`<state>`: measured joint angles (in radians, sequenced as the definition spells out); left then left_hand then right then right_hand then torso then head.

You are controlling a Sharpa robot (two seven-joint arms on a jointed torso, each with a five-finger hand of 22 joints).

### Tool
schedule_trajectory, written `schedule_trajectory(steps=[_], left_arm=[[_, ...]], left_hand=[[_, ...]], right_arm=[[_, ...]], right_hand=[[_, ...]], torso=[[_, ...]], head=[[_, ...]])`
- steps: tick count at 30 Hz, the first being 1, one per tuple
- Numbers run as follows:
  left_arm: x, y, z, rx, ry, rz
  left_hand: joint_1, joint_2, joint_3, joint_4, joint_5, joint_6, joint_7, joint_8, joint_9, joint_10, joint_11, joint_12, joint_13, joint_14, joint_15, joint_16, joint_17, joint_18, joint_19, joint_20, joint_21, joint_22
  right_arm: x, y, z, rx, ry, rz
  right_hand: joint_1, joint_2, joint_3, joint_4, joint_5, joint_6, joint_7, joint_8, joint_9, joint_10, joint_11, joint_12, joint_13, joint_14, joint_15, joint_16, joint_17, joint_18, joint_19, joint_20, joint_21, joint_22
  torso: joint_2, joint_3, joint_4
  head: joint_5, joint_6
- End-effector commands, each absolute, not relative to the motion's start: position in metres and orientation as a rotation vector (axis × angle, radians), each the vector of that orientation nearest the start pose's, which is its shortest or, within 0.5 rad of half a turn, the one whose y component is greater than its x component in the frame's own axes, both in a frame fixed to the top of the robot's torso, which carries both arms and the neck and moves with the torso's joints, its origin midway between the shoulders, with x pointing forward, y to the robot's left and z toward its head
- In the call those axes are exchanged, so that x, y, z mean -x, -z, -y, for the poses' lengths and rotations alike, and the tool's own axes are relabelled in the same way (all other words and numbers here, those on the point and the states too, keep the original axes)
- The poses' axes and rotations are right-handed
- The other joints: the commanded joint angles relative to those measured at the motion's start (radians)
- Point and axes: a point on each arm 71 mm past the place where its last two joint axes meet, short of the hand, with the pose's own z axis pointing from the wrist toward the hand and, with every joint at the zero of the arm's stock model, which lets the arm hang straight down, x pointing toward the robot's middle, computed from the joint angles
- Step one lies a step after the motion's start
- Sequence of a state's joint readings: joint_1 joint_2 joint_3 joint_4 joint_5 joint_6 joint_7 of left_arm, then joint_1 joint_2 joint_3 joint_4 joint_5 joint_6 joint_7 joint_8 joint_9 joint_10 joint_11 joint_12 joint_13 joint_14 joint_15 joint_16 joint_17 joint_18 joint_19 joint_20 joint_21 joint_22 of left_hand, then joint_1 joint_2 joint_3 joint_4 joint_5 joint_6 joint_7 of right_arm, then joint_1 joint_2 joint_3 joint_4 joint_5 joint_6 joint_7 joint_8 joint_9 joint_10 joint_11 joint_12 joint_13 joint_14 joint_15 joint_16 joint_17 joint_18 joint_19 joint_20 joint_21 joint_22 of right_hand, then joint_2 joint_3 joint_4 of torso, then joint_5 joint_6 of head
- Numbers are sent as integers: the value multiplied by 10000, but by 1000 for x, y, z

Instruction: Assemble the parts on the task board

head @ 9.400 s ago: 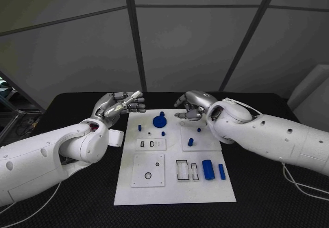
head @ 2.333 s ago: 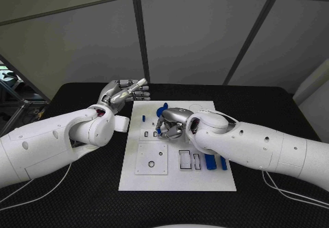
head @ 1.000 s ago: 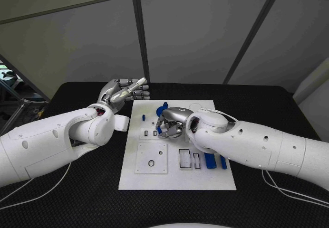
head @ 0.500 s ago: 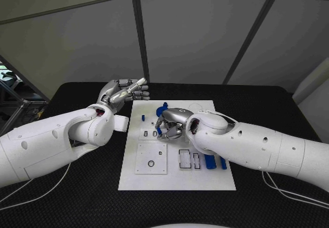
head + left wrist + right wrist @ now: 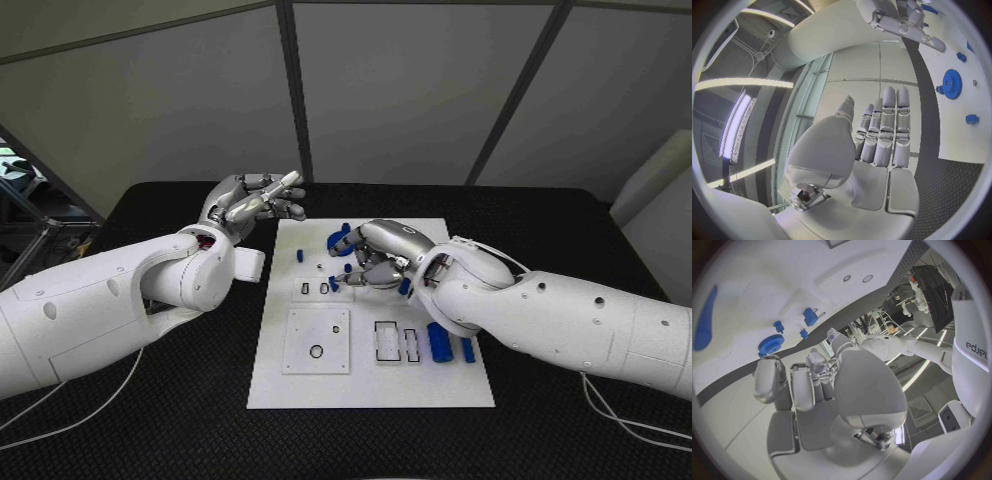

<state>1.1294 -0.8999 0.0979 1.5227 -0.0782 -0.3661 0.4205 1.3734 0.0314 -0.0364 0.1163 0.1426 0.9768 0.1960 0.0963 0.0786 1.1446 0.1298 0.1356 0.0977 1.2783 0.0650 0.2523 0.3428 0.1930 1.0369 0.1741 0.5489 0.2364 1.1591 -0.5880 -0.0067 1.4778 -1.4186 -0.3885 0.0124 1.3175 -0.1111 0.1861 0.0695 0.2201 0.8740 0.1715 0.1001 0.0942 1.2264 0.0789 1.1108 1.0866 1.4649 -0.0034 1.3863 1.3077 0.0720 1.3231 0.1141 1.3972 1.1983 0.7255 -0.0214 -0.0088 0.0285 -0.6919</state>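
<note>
I see the task board flat mid-counter, white on black mesh. My right hand sits low over the board's upper middle, fingers curled in; I cannot tell whether it has a part (a small blue piece shows just at its fingers). Blue gear lies just beyond that hand. Two blue cylinders lie side by side on the board's right, near the rectangular slots. My left hand hangs above the counter off the board's far left corner, fingers straight, close together, holding nothing.
</note>
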Motion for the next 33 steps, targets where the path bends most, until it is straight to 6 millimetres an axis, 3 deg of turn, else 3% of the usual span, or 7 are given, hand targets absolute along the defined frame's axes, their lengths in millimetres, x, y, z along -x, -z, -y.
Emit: schedule_trajectory(steps=[1, 4, 7, 11, 16, 19, 33], left_arm=[[-498, 161, -248, 10305, 14706, -13470], [-499, 166, -251, 9702, 14174, -14601], [-499, 173, -251, 8955, 13443, -16084], [-499, 177, -247, 7747, 12056, -18034], [-501, 178, -239, 5829, 9653, -20245], [-506, 177, -232, 4780, 7862, -21524], [-521, 183, -191, 2422, 4490, -23479]], left_hand=[[-190, -28, -123, 57, -66, 368, -206, 243, 104, 640, -278, 476, 310, 708, -291, 967, 680, -67, 645, -305, 664, 360], [-595, 178, -159, 363, -51, 486, -434, 541, 251, 1113, -536, 1208, 912, 1234, -594, 2657, 2173, -131, 1205, -575, 1491, 917], [-843, 78, -229, 444, -52, 567, -745, 1149, 634, 1197, -798, 2666, 2133, 2175, -838, 8107, 7318, -577, 2799, -962, 4598, 4633], [-1248, -110, -475, 640, -24, 128, -1080, 2465, 1592, 315, -1066, 5708, 4684, 2376, -1085, 11336, 10495, -1019, 3599, -1067, 6895, 7604], [-1892, 150, -818, 1308, -48, -147, -1044, 3590, 2414, 532, -1101, 8224, 7223, 2494, -1107, 11862, 11069, -1206, 3930, -1122, 7912, 9216], [-2152, 367, -1223, 1722, -225, -574, -1108, 4446, 3131, 648, -1173, 9324, 8393, 2506, -1142, 11872, 11143, -1258, 3985, -1181, 8223, 9666], [-2476, 494, -1723, 1732, -525, -925, -1129, 4976, 3631, 436, -1179, 9385, 8487, 2520, -1168, 11848, 11191, -1253, 3946, -1189, 8229, 9681]], right_arm=[[-471, 164, 90, 1644, -11334, -14882], [-474, 157, 114, 947, -11474, -15282], [-479, 148, 140, -281, -11612, -15542], [-486, 141, 175, -2013, -11754, -15635], [-495, 139, 213, -3541, -11646, -15665], [-501, 140, 231, -4027, -11407, -15726], [-513, 141, 244, -4466, -11041, -15649]], right_hand=[[266, 45, 14, -99, 579, 157, -45, 137, 43, -307, -16, -335, -310, 255, 51, -409, -382, 207, -373, -17, -289, -504], [387, 137, 104, -75, 598, 413, -88, 304, 104, -1440, -45, -1999, -1913, -412, 37, -1927, -2022, 552, -1612, -29, -1373, -2242], [486, 111, 255, 16, 492, 598, -106, 390, 124, -2144, -34, -3721, -3462, -1842, 49, -5359, -5219, 1103, -3765, -17, -3707, -5404], [601, 70, 656, 153, 426, 1044, -174, 485, 154, -2037, -78, -5382, -4908, -2660, 100, -7710, -6574, 1118, -4208, 60, -5137, -6385], [611, -183, 1305, 338, 382, 1476, -122, 187, 72, -691, -88, -8177, -7493, -2351, 222, -10361, -8078, 1058, -3866, 282, -6940, -7628], [588, -182, 1406, 323, 395, 1710, -230, -19, 32, 156, -97, -9183, -8383, -1529, 204, -11251, -8642, 1092, -2934, 62, -7550, -8188], [498, -239, 1503, 235, 405, 1396, 167, -354, -126, -474, 528, -10477, -10109, -3332, 1027, -13255, -10924, 1136, -2923, 832, -10859, -10526]], torso=[[-164, 4, -35], [-273, 9, -33], [-383, 22, -40], [-512, 44, -33], [-685, 68, -33], [-758, 87, -25], [-814, 96, -20]], head=[[18, -37], [-56, -101], [-13, -180], [12, -235], [100, -320], [134, -360], [209, -442]])
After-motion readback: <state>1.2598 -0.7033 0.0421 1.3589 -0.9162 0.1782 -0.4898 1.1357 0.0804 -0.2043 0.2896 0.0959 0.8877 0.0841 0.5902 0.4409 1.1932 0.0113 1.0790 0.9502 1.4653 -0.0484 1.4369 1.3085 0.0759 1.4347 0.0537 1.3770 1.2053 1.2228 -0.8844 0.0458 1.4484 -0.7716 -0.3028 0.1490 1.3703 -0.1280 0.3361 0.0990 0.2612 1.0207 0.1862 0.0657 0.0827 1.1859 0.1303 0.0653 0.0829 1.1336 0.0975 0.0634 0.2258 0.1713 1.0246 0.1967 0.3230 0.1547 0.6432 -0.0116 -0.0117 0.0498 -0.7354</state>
